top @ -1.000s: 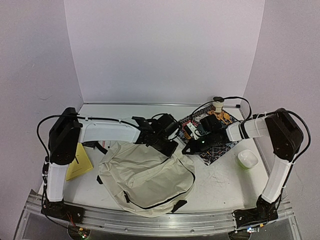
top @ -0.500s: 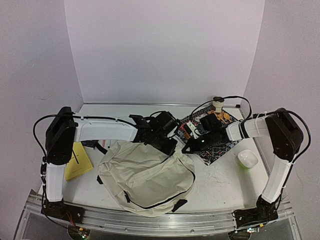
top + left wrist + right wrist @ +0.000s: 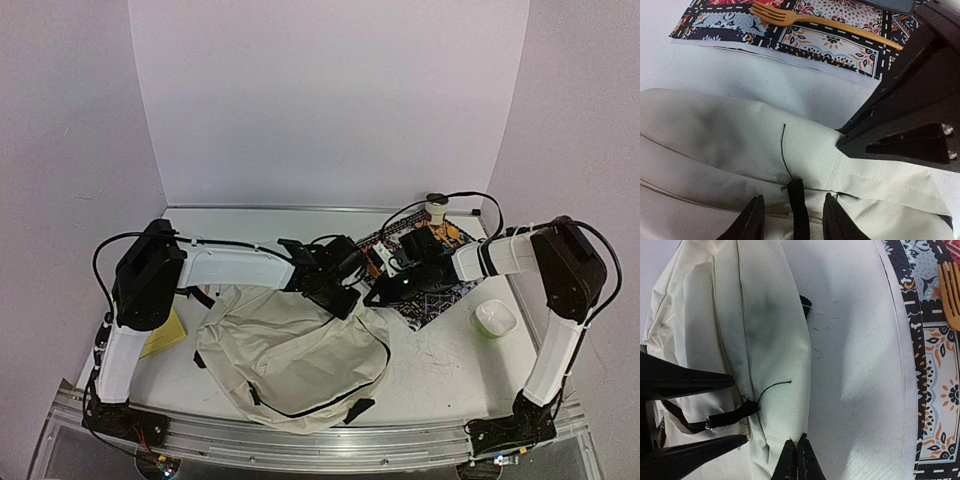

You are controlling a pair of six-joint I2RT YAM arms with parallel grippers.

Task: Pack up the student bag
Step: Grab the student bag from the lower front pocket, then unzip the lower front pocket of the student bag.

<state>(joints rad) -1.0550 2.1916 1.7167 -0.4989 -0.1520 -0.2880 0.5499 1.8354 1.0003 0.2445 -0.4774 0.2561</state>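
The cream student bag [image 3: 290, 350] lies at the middle front of the table. It fills the lower part of the left wrist view [image 3: 715, 135] and the left of the right wrist view [image 3: 770, 320]. My left gripper [image 3: 343, 298] is at the bag's far right corner. It is open, and its fingers [image 3: 753, 220] straddle a black strap pull [image 3: 798, 207] without closing on it. My right gripper [image 3: 374, 297] meets it from the right. Its jaws are shut, pinching the bag's edge [image 3: 796, 460]. The black pull also shows in the right wrist view [image 3: 732, 415].
A colourful patterned mat [image 3: 445, 292] lies under the right arm, with an orange fork [image 3: 805, 20] on it. A green and white bowl [image 3: 494, 318] sits at the right. A yellow booklet [image 3: 160, 337] lies at the left. A small cup [image 3: 436, 210] stands at the back.
My left arm has reached further right and lower, bringing its gripper onto the bag's corner. My right gripper has stayed where it was. The bag has not moved.
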